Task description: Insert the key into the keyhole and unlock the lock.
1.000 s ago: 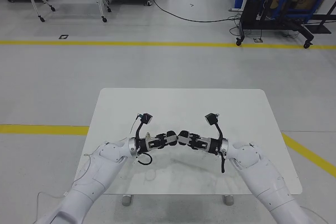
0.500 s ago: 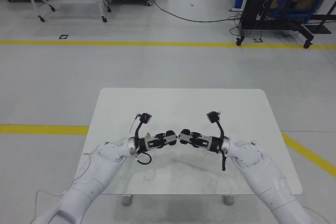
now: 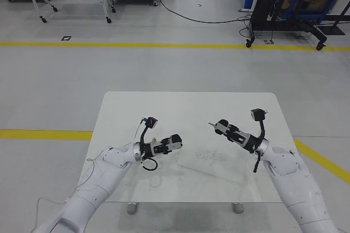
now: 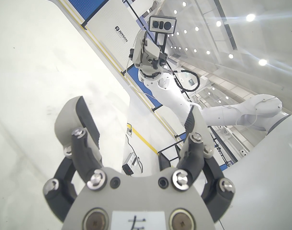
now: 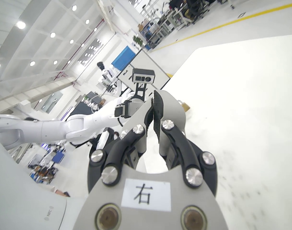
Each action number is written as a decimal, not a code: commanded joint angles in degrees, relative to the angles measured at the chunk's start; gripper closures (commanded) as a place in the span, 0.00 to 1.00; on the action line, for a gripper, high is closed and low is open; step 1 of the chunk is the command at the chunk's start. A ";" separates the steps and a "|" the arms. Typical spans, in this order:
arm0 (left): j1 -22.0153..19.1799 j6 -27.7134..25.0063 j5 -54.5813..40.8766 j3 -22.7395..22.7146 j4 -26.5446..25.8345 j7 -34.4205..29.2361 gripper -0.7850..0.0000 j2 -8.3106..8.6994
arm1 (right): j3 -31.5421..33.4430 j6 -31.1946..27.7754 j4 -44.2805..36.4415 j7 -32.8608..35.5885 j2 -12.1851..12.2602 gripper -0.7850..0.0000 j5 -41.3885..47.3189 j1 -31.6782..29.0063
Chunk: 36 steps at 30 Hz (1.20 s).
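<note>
My left gripper (image 3: 176, 140) hovers over the middle of the white table (image 3: 192, 105), and its fingers (image 4: 76, 116) are spread with nothing between them. My right gripper (image 3: 217, 126) hangs farther right, pointing toward the left one, and its pads (image 5: 157, 111) are pressed together. A small silvery piece, apparently the key (image 3: 212, 124), sticks out of its tip. Just past one right finger sits a small brass-coloured object with a silver part, apparently the lock (image 5: 185, 107). I cannot tell whether it hangs from the key or lies on the table.
The tabletop (image 5: 244, 84) around both grippers is bare white, with faint scuff marks (image 3: 213, 156) near the front. Yellow floor lines (image 3: 41, 134) run beside the table, and carts stand far back.
The two grippers met tip to tip over the table's middle. Now the right arm has pulled away to the right and slightly back. The left arm has barely moved.
</note>
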 commanded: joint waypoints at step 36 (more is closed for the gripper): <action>6.95 23.82 71.85 -11.72 -27.69 2.71 0.12 6.96 | 0.95 -0.99 -0.07 -1.27 0.06 1.00 1.00 -0.94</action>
